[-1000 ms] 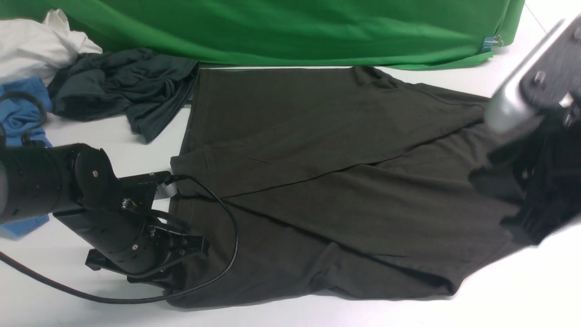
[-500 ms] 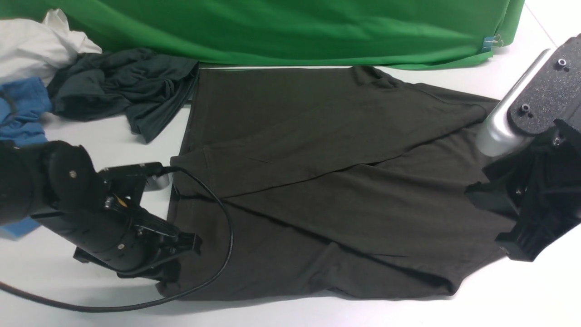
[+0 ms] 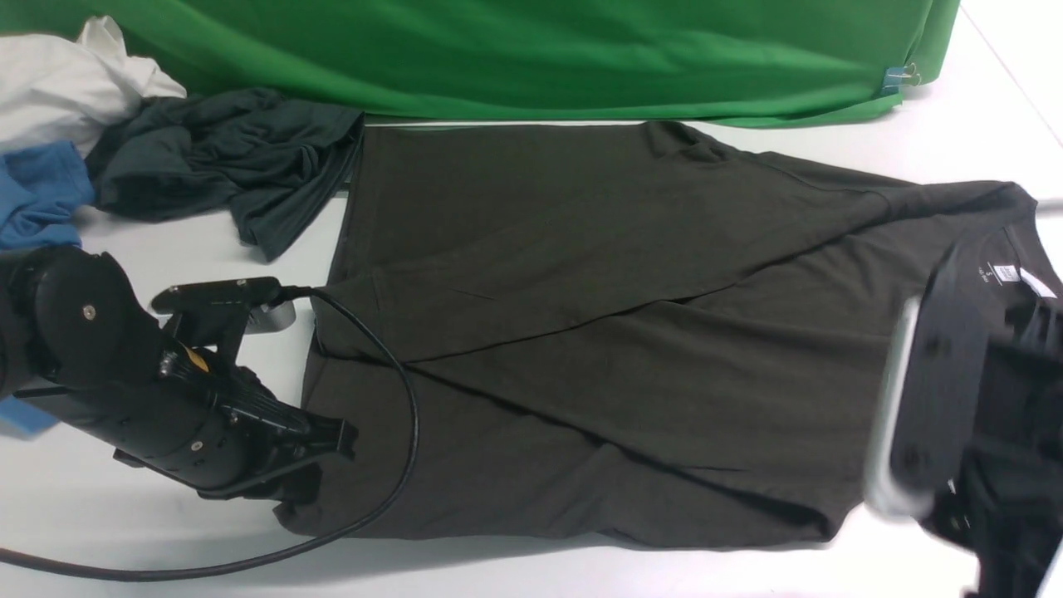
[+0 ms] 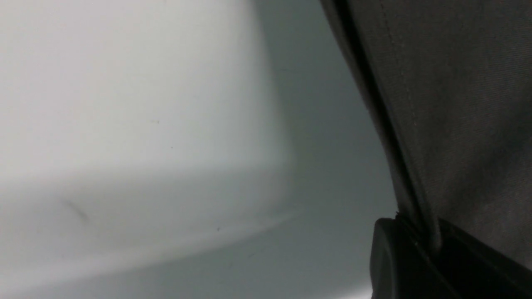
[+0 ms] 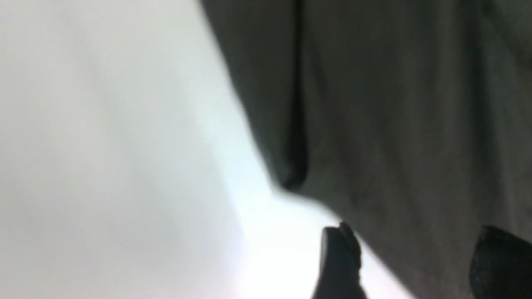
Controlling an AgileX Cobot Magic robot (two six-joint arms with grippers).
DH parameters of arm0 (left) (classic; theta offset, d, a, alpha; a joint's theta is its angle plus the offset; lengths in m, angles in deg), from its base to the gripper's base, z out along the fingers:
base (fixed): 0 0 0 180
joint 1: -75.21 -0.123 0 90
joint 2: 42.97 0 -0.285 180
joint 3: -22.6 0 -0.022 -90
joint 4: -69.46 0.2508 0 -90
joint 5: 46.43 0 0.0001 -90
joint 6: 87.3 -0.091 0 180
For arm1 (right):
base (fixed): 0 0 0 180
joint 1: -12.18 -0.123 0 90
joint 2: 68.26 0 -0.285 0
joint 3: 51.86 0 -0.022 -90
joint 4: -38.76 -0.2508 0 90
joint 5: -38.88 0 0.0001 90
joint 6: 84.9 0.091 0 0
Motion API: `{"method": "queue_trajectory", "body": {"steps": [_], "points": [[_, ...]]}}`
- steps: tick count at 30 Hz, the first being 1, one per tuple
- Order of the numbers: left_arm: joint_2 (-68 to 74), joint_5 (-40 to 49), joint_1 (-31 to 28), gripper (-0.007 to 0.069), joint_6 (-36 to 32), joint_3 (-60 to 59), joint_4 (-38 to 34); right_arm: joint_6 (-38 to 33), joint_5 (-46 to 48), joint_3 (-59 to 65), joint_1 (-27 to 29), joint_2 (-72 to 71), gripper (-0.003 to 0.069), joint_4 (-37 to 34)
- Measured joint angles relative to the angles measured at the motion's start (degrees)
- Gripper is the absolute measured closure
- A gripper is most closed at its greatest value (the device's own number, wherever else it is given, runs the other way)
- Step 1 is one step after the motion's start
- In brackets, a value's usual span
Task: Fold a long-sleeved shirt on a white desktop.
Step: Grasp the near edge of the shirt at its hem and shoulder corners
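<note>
Moved since the earlier view: right arm, swung from 2 o'clock down to 4 o'clock, uncovering the collar; left arm, raised a little, the hem corner (image 3: 292, 522) lifted with it. Item 1, left gripper (image 3: 314, 480), 8 o'clock, nearest: clamped on that corner of the long-sleeved shirt (image 3: 598, 349); the wrist view shows the hem running into the finger, raised off the white desktop (image 3: 581, 577). Item 2, right gripper (image 5: 415, 261), 4 o'clock: jaws wide apart, shirt cloth well below them, no pinch that we can see; picture blurred. Item 3, cable (image 3: 413, 432), looped over the shirt at 8 o'clock; we judge it a snag risk. Item 4, shirt, centre: lying sideways, hem at 9, collar and neck label (image 3: 1006, 272) at 3, both sleeves (image 3: 581, 282) laid across the body. Done, by our reckoning: sleeve folds. Left: the body folds, none begun. Room: narrow bare strip at 6 o'clock; open desktop at 2 to 3 o'clock beyond the collar. Far side crowded: slate-grey garment (image 3: 224, 166) touching the shirt's corner at 11 o'clock, blue shirt (image 3: 41, 195) and white cloth (image 3: 66, 83) at 10, green backdrop (image 3: 531, 58) just beside the far edge at 12. We judge that a fold carried toward 12 has cloth to land on but no spare desk beyond.
</note>
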Motion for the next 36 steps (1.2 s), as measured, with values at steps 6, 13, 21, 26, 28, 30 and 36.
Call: {"method": "queue_trajectory", "body": {"steps": [6,13,21,26,28,30,36], "points": [[0.0,-0.13,0.0,0.0586,-0.39,0.0,0.07,-0.79,-2.56,5.05,0.0,0.06,0.0256,4.35],[0.0,-0.57,0.0,0.0586,-0.43,0.0,0.13,-1.76,-12.79,9.76,0.0,4.84,0.0256,4.41],[0.0,-0.67,0.0,0.0586,-0.49,0.0,0.13,-4.87,-22.69,10.07,0.0,16.49,0.0254,4.41],[0.0,-0.67,0.0,0.0586,-0.49,0.0,0.13,-4.74,-25.77,9.71,0.0,23.03,0.0254,4.41],[0.0,-0.67,0.0,0.0586,-0.71,0.0,0.13,-3.98,-27.65,9.22,0.0,24.45,0.0255,4.53],[0.0,-0.67,0.0,0.0586,-0.89,0.0,0.13,-2.98,-28.22,8.66,0.0,25.6,0.027,4.53],[0.0,-0.67,0.0,0.0586,-0.89,0.0,0.07,-1.77,-23.45,6.01,0.0,26.95,0.0522,4.4]]}}
